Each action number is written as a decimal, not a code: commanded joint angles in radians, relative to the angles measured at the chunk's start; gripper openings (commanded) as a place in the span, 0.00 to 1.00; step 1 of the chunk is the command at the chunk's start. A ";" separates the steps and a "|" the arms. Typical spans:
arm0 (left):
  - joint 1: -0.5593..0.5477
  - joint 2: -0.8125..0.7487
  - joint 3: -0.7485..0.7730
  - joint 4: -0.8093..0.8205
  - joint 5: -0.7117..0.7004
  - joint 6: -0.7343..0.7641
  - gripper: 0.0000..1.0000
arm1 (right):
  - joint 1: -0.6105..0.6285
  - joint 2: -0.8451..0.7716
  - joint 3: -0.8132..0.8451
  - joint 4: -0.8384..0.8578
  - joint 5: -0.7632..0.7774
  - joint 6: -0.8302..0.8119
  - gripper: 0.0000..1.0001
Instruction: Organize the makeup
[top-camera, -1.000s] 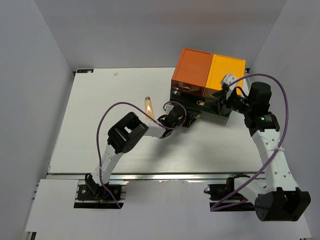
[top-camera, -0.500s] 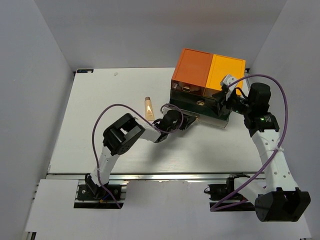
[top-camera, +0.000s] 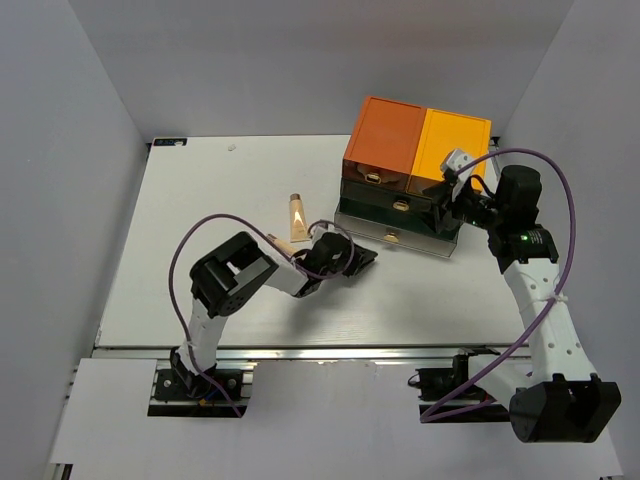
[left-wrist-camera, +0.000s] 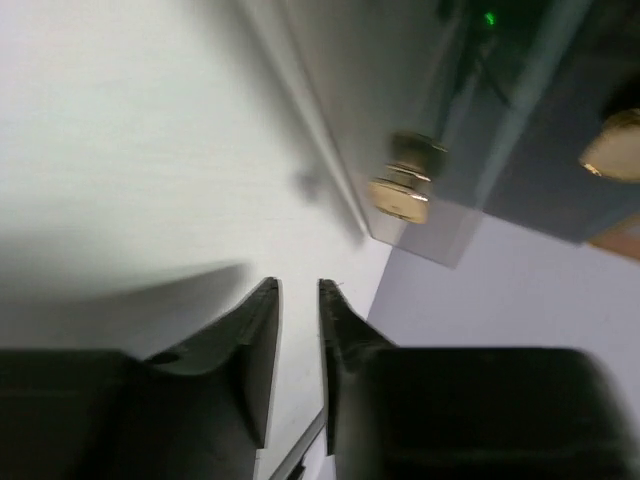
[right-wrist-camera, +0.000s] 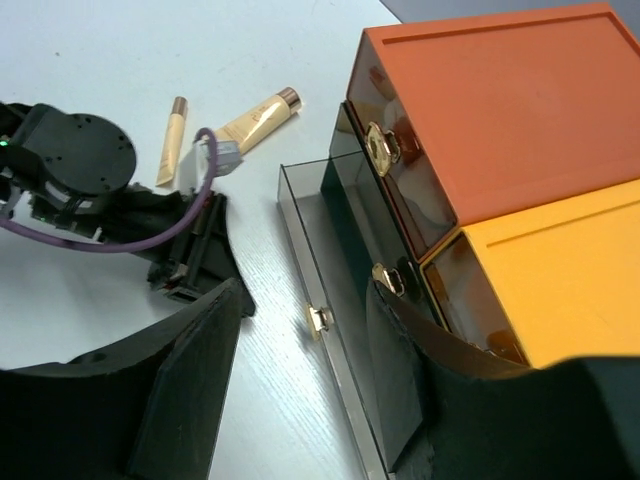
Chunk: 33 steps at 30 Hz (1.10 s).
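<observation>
A beige tube (top-camera: 298, 216) (right-wrist-camera: 255, 118) and a tan stick (top-camera: 281, 243) (right-wrist-camera: 173, 140) lie on the white table left of the drawer box (top-camera: 415, 150). The box's bottom drawer (right-wrist-camera: 330, 300) stands pulled out, and what shows of it looks empty. Its gold handle (top-camera: 392, 237) (left-wrist-camera: 400, 198) is free. My left gripper (top-camera: 362, 262) (left-wrist-camera: 298, 288) sits low on the table just short of that handle, jaws a narrow gap apart with nothing between them. My right gripper (top-camera: 450, 193) (right-wrist-camera: 305, 300) hangs open above the drawer's front. Other makeup is out of view.
The box has an orange lid (right-wrist-camera: 500, 110), a yellow lid (right-wrist-camera: 560, 270) and dark drawers with gold handles (right-wrist-camera: 380, 148). The left arm's purple cable (top-camera: 210, 240) loops over the table. Grey walls close in the table on both sides.
The left gripper drew the bottom drawer out by its handle, let go, and backed off toward the near left. The right arm has not moved.
</observation>
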 joint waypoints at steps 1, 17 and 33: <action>-0.006 -0.095 0.100 -0.008 0.048 0.181 0.35 | -0.005 0.005 0.022 -0.038 -0.093 -0.063 0.65; 0.244 -0.648 0.030 -0.811 -0.151 0.430 0.69 | 0.398 0.112 0.014 -0.165 0.178 -0.224 0.58; 0.512 -1.340 -0.217 -1.411 -0.363 0.400 0.86 | 0.803 1.034 0.790 -0.033 0.979 0.654 0.89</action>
